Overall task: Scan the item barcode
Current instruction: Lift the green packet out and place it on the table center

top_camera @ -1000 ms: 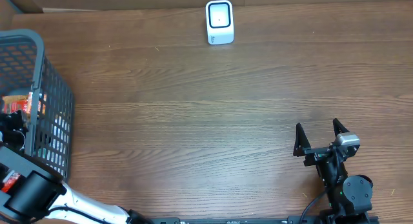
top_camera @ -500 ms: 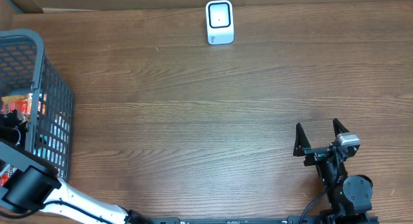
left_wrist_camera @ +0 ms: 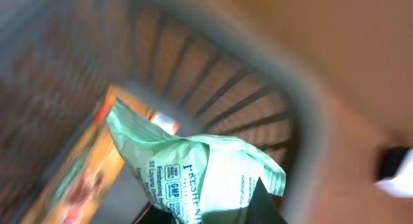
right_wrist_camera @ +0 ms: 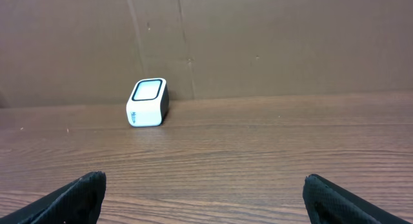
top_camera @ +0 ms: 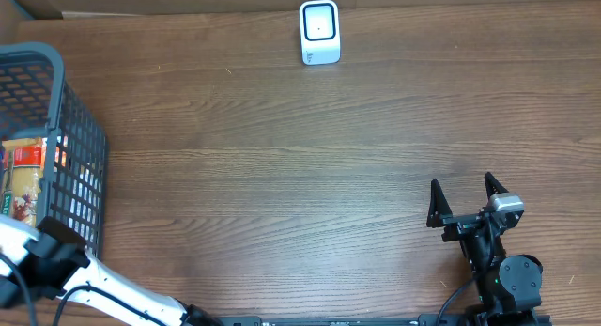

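Green packet [left_wrist_camera: 193, 169] is pinched in the closed left gripper [left_wrist_camera: 219, 212] over the grey mesh basket [top_camera: 83, 166]; the right gripper [top_camera: 464, 191] is spread wide, empty.

**Wood Table, Cardboard Backdrop**

A dark brown wood-grain table [top_camera: 282, 176] fills the overhead view, its grain running left to right. Along its far edge stands a plain brown cardboard wall [right_wrist_camera: 258, 37], creased by upright seams. Light falls evenly, leaving a soft sheen on the wood.
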Available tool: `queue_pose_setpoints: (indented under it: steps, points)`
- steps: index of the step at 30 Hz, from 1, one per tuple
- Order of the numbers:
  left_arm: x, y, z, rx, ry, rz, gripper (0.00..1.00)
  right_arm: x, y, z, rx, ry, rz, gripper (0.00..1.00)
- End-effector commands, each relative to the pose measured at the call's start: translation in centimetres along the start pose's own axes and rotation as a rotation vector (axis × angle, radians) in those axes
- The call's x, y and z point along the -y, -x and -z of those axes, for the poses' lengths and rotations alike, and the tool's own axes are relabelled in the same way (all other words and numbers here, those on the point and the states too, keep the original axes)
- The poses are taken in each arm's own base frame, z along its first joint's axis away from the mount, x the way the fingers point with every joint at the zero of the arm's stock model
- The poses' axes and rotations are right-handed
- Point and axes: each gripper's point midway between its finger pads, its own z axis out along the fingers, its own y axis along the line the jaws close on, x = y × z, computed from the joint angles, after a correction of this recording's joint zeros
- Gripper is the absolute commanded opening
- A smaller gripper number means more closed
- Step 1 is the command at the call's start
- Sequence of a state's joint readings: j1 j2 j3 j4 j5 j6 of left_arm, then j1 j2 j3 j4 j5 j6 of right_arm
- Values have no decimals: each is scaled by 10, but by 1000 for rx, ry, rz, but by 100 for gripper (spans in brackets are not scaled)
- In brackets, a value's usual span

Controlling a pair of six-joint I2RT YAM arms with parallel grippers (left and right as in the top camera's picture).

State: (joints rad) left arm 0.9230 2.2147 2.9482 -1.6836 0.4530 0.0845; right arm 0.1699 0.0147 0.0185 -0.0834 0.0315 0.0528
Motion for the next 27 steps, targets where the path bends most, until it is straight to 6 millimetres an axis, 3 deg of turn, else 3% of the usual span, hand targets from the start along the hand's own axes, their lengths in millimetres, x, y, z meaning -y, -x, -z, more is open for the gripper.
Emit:
queue_pose_setpoints:
  steps: [1, 4, 7, 10, 12, 15, 18, 22, 27]
  points:
    - [91, 20, 100, 267, -193, -93, 4, 2, -2, 0, 5, -10, -7, 100]
    - [139, 8, 148, 349, -286, -189, 4, 2, -2, 0, 5, -10, -7, 100]
    - [187, -14, 179, 368, -401, -274, 4, 2, -2, 0, 5, -10, -7, 100]
    - [230, -35, 192, 348, -520, -353, 4, 2, -2, 0, 5, -10, -7, 100]
    - [255, -48, 191, 309, -575, -375, 4, 2, -2, 0, 5, -10, -7, 100]
    - [285, -66, 173, 224, -581, -377, 4, 2, -2, 0, 5, -10, -7, 100]
    - [311, -91, 142, 102, -522, -396, 4, 2, -2, 0, 5, -10, -7, 100]
    - [336, -143, 87, -85, -363, -503, 4, 2, -2, 0, 5, -10, -7, 100]
    - [344, -222, 21, -330, -137, -545, 4, 2, -2, 0, 5, -10, -7, 100]
